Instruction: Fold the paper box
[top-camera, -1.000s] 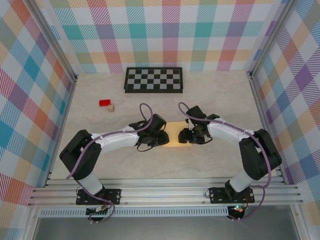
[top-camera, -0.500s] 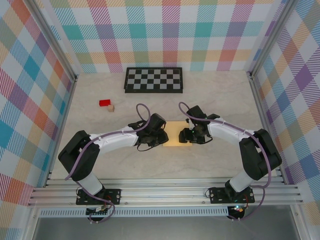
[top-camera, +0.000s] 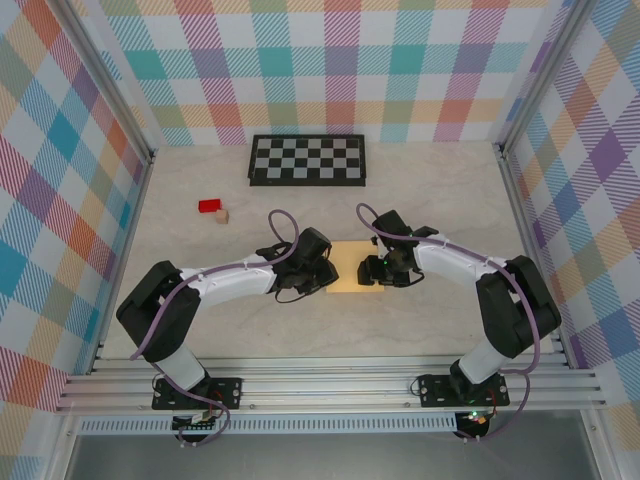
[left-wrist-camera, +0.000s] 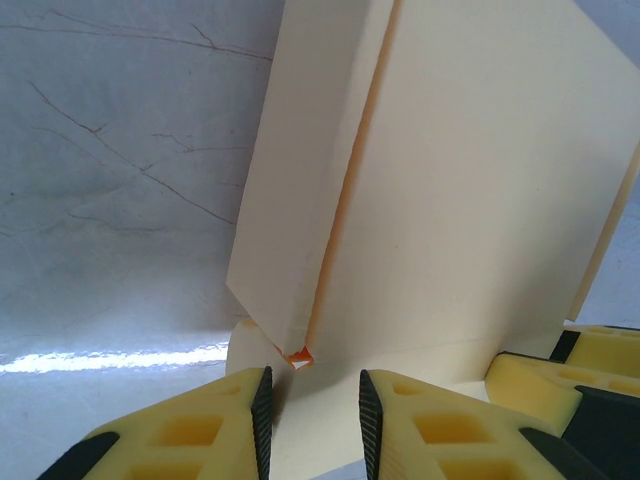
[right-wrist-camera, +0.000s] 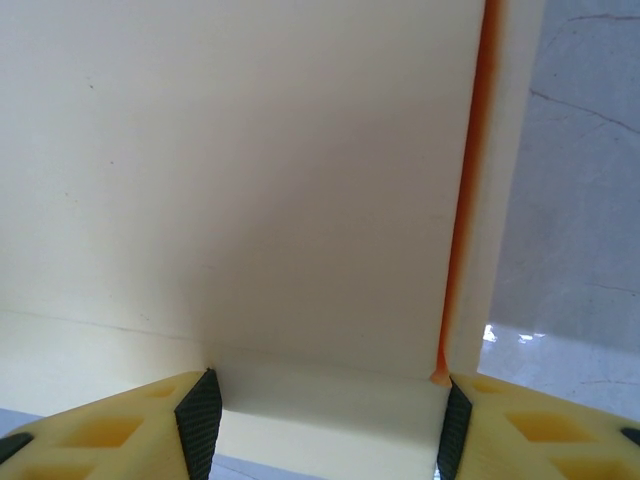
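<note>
Two white robot arms (top-camera: 235, 277) with black joints and black bases (top-camera: 196, 392), each with a looping purple cable (top-camera: 283, 222). The left hand (left-wrist-camera: 315, 420) and right hand (right-wrist-camera: 325, 430) have yellow fingers (left-wrist-camera: 180, 440) with black pads (right-wrist-camera: 198, 425).

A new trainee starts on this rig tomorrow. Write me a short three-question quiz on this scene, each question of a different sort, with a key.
1. True or false: the checkerboard touches the paper box.
2. Which thing lies closest to the red block?
A. checkerboard
B. tan cube
C. paper box
3. Going by the wrist views, which stand wider apart, the left jaws or the right jaws?

Key:
1. False. The two lie well apart.
2. B
3. The right jaws.
</note>
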